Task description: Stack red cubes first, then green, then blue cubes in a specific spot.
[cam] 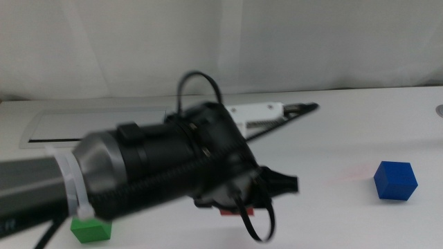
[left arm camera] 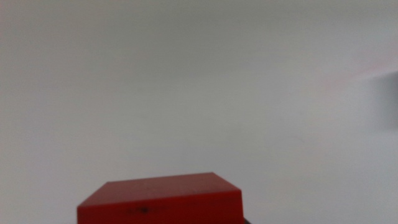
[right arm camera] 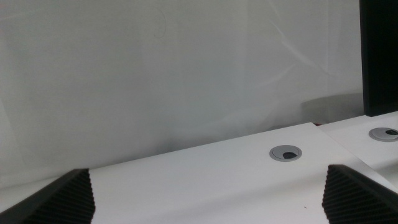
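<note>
My left arm reaches in from the left and fills the middle of the middle view, blurred. Its gripper (cam: 239, 204) hangs low over the white tabletop, and only a sliver of the red cube (cam: 227, 213) shows beneath it. In the left wrist view the red cube (left arm camera: 161, 199) sits sharp and close while the table behind it is smeared, so the gripper is shut on it; the jaws themselves are hidden. The green cube (cam: 90, 229) rests at the front left, partly behind the arm. Far to the right lies the blue cube (cam: 395, 180). My right gripper (right arm camera: 208, 199) waits out of the middle view, open and empty.
A grey-framed panel (cam: 97, 126) lies at the back left, with a white and dark piece (cam: 266, 111) of my left arm rising beside it. A round grommet (cam: 439, 108) sits at the right edge. The right wrist view shows another grommet (right arm camera: 287, 153) and a dark upright slab (right arm camera: 379, 56).
</note>
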{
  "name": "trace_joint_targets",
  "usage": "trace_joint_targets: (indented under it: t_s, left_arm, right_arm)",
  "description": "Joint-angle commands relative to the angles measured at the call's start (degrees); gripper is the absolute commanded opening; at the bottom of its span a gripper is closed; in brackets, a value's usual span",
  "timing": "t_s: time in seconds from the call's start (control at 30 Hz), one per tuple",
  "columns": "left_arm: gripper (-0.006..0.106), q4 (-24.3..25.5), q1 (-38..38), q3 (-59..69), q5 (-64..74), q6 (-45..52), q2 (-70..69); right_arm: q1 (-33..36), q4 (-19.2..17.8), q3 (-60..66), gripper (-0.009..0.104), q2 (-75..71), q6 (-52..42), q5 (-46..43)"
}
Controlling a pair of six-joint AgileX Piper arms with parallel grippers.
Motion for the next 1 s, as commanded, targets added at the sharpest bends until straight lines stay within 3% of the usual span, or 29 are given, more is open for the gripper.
trace_joint_targets:
  t_s: [0.0, 0.3, 0.97]
  left_arm:
    - [-0.003, 1.14, -2.74, -0.15, 1.86, -4.11, -0.12]
    - [-0.003, 0.91, -5.89, 6.78, 2.11, -16.77, 0.5]
    - [-0.003, -3.82, -6.0, 8.61, -6.8, -16.65, 8.08]
  right_arm:
    - [-0.42, -0.32, 2.37, 0.103, 0.11, -0.15, -0.83]
    - [-0.42, -0.32, 2.37, 0.103, 0.11, -0.15, -0.83]
    - [-0.42, -0.32, 2.37, 0.103, 0.11, -0.15, -0.83]
